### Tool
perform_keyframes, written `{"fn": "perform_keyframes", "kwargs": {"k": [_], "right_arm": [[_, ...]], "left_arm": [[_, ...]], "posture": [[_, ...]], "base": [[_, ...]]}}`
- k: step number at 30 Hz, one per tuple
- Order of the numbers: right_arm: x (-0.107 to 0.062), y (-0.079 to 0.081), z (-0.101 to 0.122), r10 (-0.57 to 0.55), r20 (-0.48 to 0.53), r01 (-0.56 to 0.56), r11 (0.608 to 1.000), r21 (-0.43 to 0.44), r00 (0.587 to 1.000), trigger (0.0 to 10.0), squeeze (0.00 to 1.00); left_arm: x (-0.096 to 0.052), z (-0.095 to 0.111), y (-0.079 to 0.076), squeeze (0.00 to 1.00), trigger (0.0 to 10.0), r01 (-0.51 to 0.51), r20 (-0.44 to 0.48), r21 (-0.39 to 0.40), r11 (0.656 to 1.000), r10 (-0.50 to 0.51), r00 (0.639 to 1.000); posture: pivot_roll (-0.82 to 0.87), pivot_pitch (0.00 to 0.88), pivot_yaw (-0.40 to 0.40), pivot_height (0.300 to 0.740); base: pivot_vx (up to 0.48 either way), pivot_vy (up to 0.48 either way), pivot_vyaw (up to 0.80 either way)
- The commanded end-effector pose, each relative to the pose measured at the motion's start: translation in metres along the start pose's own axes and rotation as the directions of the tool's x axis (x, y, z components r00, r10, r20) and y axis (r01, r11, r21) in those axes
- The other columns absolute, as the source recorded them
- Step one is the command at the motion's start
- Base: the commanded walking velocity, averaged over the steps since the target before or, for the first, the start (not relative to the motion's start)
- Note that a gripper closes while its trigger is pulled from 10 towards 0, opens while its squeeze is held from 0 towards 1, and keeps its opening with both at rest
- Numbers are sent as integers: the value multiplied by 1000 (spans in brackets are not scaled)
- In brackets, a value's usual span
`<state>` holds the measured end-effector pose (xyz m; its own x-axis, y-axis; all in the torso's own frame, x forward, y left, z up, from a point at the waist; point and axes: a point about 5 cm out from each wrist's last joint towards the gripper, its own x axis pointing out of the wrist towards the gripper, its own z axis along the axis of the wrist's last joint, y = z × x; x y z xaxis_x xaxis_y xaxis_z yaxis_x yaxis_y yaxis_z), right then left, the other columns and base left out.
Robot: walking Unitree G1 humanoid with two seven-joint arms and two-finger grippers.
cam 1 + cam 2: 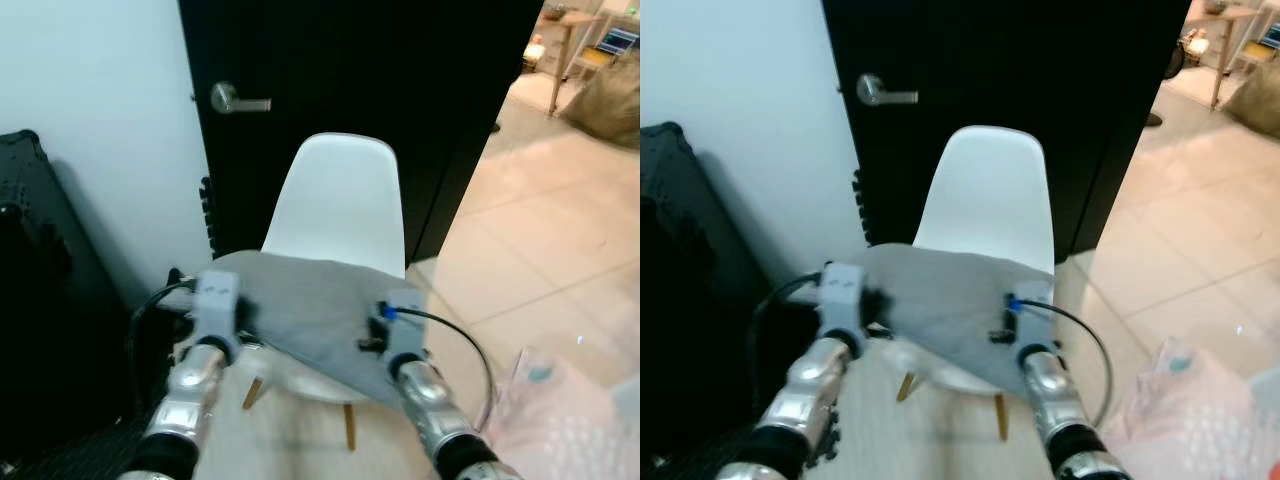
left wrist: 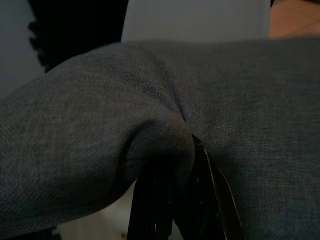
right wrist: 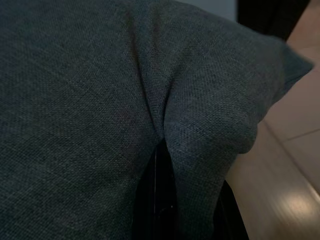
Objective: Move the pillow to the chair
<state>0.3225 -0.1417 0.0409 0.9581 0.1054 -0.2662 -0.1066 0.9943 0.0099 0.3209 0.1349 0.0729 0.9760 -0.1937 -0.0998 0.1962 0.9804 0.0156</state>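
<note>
A grey pillow (image 1: pixel 310 305) hangs flat over the seat of a white shell chair (image 1: pixel 345 200) with wooden legs. I hold it by its left and right sides. My left gripper (image 1: pixel 235 320) pinches the pillow's left edge, and its fabric bunches between the black fingers (image 2: pixel 160 200) in the left wrist view. On the right edge my right gripper (image 1: pixel 385 335) is shut on the pillow (image 3: pixel 165 90), with the cloth folded into a crease over its fingers (image 3: pixel 162 200). The chair seat is mostly hidden under the pillow.
A black door (image 1: pixel 340 80) with a silver lever handle (image 1: pixel 238 100) stands right behind the chair. A black case (image 1: pixel 45 300) is at the left against the white wall. A pink translucent bag (image 1: pixel 560 420) lies at the lower right on the tiled floor (image 1: pixel 540 230).
</note>
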Motion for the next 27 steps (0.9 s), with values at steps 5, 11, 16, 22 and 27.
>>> {"fn": "perform_keyframes", "kwargs": {"k": [5, 11, 16, 22, 27], "right_arm": [[0, 6, -2, 12, 2, -12, 1000, 6, 1000, 10000, 0], [-1, 7, -3, 22, -2, -22, 1000, 1, 1000, 10000, 0], [0, 8, -2, 36, 0, -36, 999, -1, 999, 10000, 0], [0, 11, 0, 58, 8, -58, 998, 1, 998, 10000, 0], [0, 11, 0, 61, 9, -61, 998, 0, 998, 10000, 0]], "left_arm": [[-1, 3, 5, 0, 10000, -4, 17, 20, 1000, 3, 1000], [-1, 3, 4, 0, 10000, -3, 18, 22, 1000, 2, 1000], [-1, 4, 4, 0, 10000, -4, 20, 24, 1000, 4, 1000], [-1, 3, 4, 0, 10000, -22, 20, 17, 1000, 22, 1000], [-1, 2, 5, 0, 10000, -31, 17, 19, 999, 30, 999]], "posture": [[-16, 33, -18, 740], [-16, 32, -22, 740], [-17, 30, -25, 740], [-17, 30, -28, 740], [-19, 30, -29, 740]], "base": [[314, 0, -480], [308, 0, 0], [294, 0, 0], [134, 0, 0], [0, 0, 0]]}}
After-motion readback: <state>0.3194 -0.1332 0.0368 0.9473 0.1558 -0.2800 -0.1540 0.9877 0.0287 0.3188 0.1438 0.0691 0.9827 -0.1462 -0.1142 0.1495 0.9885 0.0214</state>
